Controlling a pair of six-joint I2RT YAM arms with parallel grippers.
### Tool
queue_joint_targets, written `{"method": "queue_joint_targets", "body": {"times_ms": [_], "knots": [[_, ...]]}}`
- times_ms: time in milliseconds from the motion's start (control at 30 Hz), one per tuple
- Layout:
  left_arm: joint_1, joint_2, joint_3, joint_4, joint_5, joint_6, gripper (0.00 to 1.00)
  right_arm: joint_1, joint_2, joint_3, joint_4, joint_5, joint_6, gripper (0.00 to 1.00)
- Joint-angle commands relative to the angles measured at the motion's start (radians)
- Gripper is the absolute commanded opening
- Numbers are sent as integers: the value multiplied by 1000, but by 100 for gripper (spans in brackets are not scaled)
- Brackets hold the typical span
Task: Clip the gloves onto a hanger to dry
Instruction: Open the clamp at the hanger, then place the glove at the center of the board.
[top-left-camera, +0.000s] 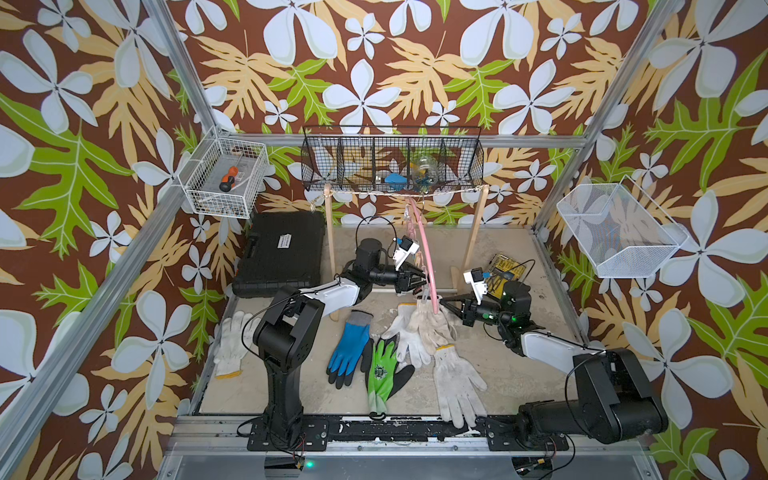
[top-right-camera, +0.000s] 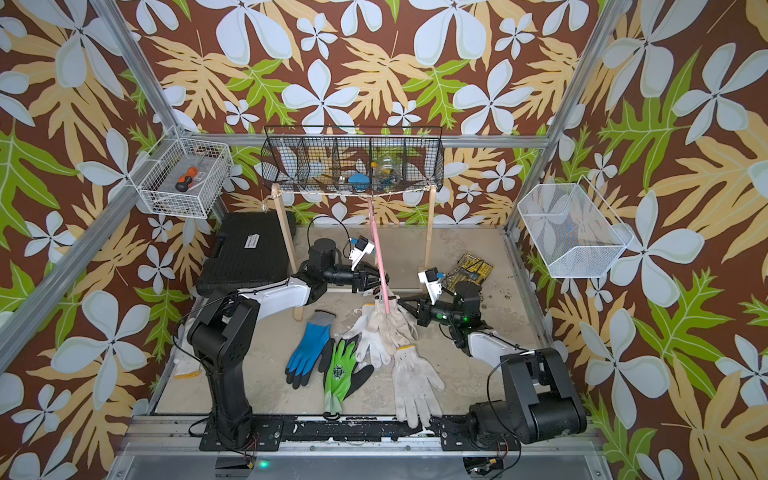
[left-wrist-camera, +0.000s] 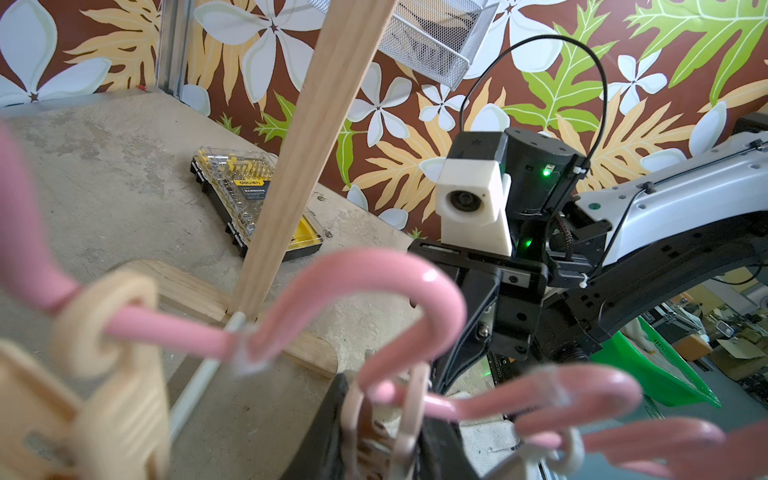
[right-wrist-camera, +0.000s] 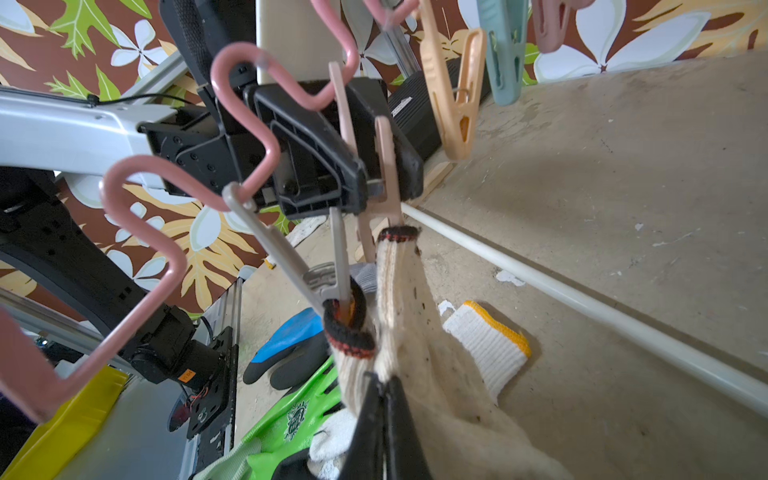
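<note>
One knit glove (right-wrist-camera: 352, 370) hung clipped on the pink hanger (top-left-camera: 427, 255) above the worktop (top-left-camera: 498, 365), left fingers (right-wrist-camera: 316, 162) squeezing the next clip (right-wrist-camera: 386, 158), right fingers (right-wrist-camera: 370, 428) pinched onto a second glove (right-wrist-camera: 399, 291) beneath it, while the blue glove (top-left-camera: 349, 349), green glove (top-left-camera: 380, 370) and others lay loose nearer

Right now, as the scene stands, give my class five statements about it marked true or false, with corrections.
1. The left jaws hold a clip on the pink hanger. True.
2. The blue-and-black glove hangs from that hanger. False: it lies on the table.
3. The right jaws are shut on a beige knit glove. True.
4. A screwdriver lies in the white wire basket. True.
5. The green glove lies in that basket. False: it lies on the table too.
</note>
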Motion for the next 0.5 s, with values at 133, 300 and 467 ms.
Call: {"method": "queue_joint_targets", "body": {"times_ms": [133, 300, 467], "knots": [[1, 5, -6, 61, 31, -16, 0, -1, -13, 16, 46, -24, 10, 0], [1, 3, -11, 64, 43, -18, 0, -2, -12, 28, 30, 3, -4, 0], [1, -3, -11, 49, 46, -10, 0, -9, -18, 29, 18, 19, -14, 0]]}}
